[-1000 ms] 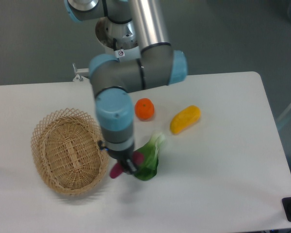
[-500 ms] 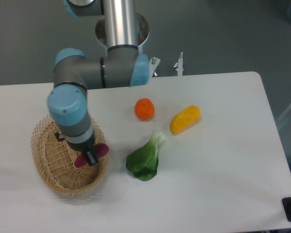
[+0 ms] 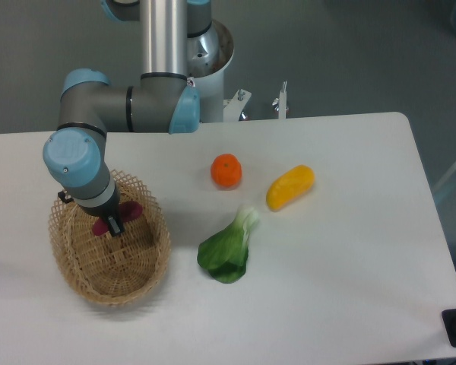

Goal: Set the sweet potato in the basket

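Observation:
The magenta sweet potato (image 3: 129, 212) hangs over the middle of the oval wicker basket (image 3: 140, 272), its two ends sticking out on either side of my gripper (image 3: 115, 223). The gripper is shut on it, pointing down into the basket's opening from under the blue-capped wrist. I cannot tell whether the sweet potato touches the basket floor. The wrist hides the basket's far rim on the left.
A round orange fruit (image 3: 226, 170) and a plump yellow vegetable (image 3: 290, 187) lie right of the basket. A green leafy vegetable (image 3: 228, 249) lies between them and the table's front. The arm's base stands at the back edge.
The gripper has carried the sweet potato leftward from beside the green vegetable, across the basket's right rim, to over the basket's middle. The other produce has not moved.

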Robot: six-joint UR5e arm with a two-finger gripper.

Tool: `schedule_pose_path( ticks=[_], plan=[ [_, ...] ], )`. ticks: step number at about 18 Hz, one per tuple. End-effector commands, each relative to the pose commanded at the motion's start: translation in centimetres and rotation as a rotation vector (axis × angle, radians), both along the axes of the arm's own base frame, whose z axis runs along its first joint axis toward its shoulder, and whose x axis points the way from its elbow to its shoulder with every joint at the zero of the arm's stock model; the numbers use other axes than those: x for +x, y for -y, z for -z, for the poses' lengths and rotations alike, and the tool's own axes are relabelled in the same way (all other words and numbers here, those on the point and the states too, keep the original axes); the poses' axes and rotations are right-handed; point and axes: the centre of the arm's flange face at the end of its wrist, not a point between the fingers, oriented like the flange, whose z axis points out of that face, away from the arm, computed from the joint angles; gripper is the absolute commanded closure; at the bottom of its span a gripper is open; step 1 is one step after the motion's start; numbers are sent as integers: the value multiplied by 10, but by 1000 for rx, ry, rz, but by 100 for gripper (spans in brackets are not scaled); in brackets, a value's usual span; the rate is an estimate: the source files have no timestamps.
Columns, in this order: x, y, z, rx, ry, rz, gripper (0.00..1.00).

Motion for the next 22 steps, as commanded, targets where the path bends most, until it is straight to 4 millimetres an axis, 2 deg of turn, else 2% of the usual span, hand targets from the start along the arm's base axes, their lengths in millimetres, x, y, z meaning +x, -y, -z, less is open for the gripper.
schedule_pose_path(
  ticks=[1, 5, 7, 9, 12, 14, 19, 22],
  plan=[
    [-1, 0, -2, 4, -2, -3, 0],
    [-6, -6, -16, 50, -26, -1, 0],
    [-22, -9, -23, 81, -56, -15, 0],
    [-51, -5, -29, 89, -75, -54, 0],
    [-96, 13, -57, 130, -100, -135, 0],
    [-126, 21, -63, 142, -110, -176, 0],
    [-198, 32, -95, 190, -149, -184, 0],
    [-239, 37, -98, 200, -160, -200, 0]
  ],
)
